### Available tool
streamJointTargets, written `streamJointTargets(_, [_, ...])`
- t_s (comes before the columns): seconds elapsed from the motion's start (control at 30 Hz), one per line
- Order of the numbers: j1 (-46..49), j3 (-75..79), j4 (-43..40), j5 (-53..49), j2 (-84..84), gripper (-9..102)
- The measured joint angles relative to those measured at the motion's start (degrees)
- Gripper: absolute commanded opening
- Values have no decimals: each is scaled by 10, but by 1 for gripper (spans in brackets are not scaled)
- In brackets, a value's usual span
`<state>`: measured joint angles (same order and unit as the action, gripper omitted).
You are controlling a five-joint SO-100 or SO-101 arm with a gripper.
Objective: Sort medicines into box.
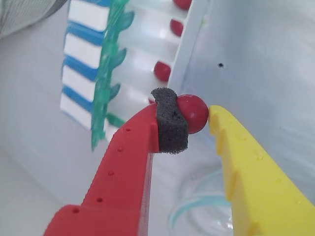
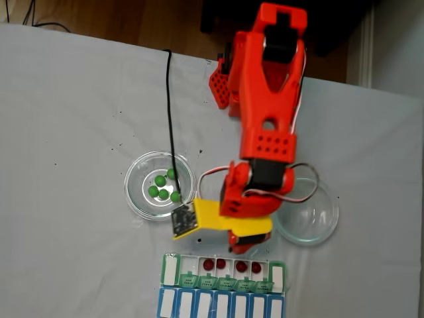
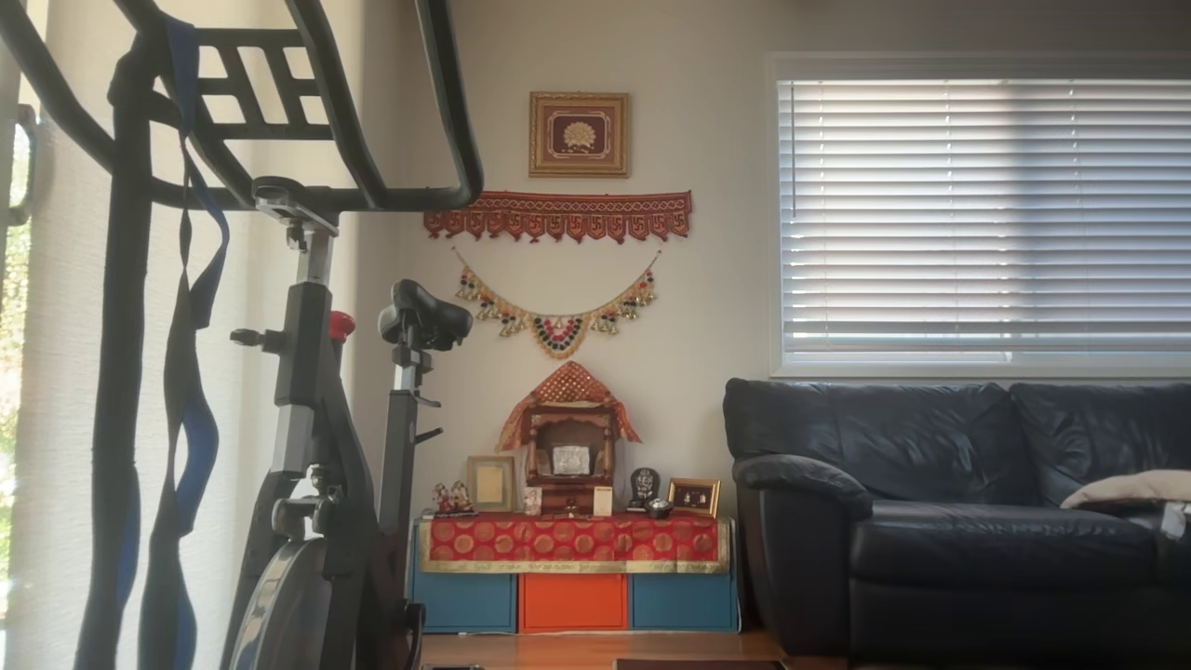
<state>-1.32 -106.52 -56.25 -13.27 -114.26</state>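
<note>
In the wrist view my gripper (image 1: 196, 117) is shut on a dark red medicine ball (image 1: 193, 112), pinched between the foam pad of the red finger (image 1: 170, 127) and the yellow finger (image 1: 231, 147). It hangs just in front of the box (image 1: 184, 54), whose green lids (image 1: 106, 83) stand open. Dark red balls (image 1: 162, 71) lie in several white compartments. In the fixed view the gripper (image 2: 242, 246) hovers at the box's (image 2: 169, 268) near edge, above the compartments holding red balls (image 2: 241, 266). Several green medicine balls (image 2: 160, 180) sit in the left glass dish (image 2: 136, 195).
A second glass dish (image 2: 324, 222) sits right of the arm in the fixed view, and its rim (image 1: 184, 209) shows below the gripper in the wrist view. The blue-lidded row (image 2: 218, 306) lies just past the box. A black cable (image 2: 169, 112) runs across the table to the wrist.
</note>
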Motion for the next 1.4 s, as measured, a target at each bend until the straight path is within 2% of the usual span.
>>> streamJointTargets(0.3, [54, 39, 58, -25, 82, 1])
streamJointTargets(0.63, [62, 61, 98, -26, 119, 1])
streamJointTargets(0.87, [66, 134, 81, -30, 179, 1])
streamJointTargets(1.17, [69, 142, 77, -47, 184, 2])
streamJointTargets(1.4, [70, 156, 0, -52, 184, 2])
